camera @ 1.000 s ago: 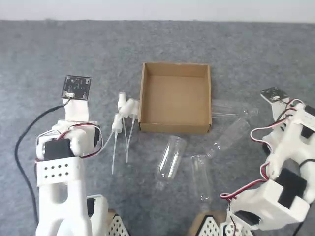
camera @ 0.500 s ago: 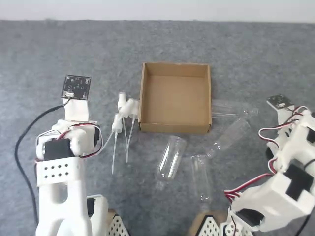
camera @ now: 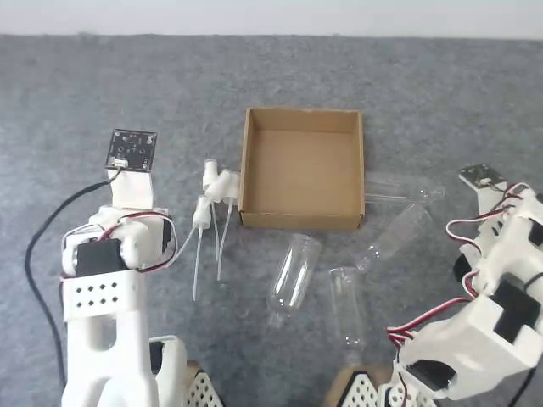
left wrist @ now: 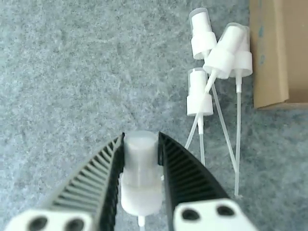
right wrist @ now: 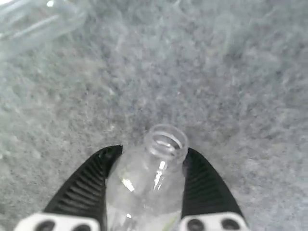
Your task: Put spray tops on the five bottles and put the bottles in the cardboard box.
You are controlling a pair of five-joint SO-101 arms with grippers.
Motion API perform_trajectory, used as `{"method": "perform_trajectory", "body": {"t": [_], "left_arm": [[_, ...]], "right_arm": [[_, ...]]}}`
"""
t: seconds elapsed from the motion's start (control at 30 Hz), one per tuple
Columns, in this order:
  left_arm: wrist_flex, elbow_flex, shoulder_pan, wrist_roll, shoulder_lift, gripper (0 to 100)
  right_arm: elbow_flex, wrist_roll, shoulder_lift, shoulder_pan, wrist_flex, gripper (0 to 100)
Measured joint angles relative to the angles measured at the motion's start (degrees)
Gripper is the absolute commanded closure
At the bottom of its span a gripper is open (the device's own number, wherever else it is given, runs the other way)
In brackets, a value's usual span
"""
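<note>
1. White plastic spray top (left wrist: pixel 140 179) sits pinched in the left gripper (left wrist: pixel 140 140), over grey carpet (left wrist: pixel 57 72).
2. Clear plastic bottle (right wrist: pixel 153 185) is clamped by the right gripper (right wrist: pixel 153 153).
3. Brown cardboard box (camera: pixel 303 222) sits open between them.

Work surface seen from above. A grey, felt-like covering (camera: pixel 153 85) with a short, mottled nap spreads from the 6 o'clock edge almost to 12 o'clock, and fully from 9 o'clock to 3 o'clock. Along the 12 o'clock edge runs a narrow pale band (camera: pixel 271 17), flat and featureless; whether it is a wall or a bare surface cannot be told. Lighting is soft and even, casting only faint, short shadows on the nap.
</note>
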Motion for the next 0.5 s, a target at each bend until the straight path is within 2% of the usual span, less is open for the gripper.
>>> {"method": "perform_trajectory", "body": {"t": [0.17, 0.37, 0.5], "left_arm": [[0.3, -6.9, 0.0, 0.0, -0.4, 99], [8.1, -19.4, 0.0, 0.0, -0.4, 99], [12.4, -22.4, 0.0, 0.0, -0.4, 99]], "right_arm": [[-4.3, -2.5, -10.1, -4.7, 7.2, 99.3], [-4.6, -11.6, -25.7, -17.1, 11.0, 99.4], [-4.7, -12.6, -32.3, -22.9, 16.3, 99.4]]}}
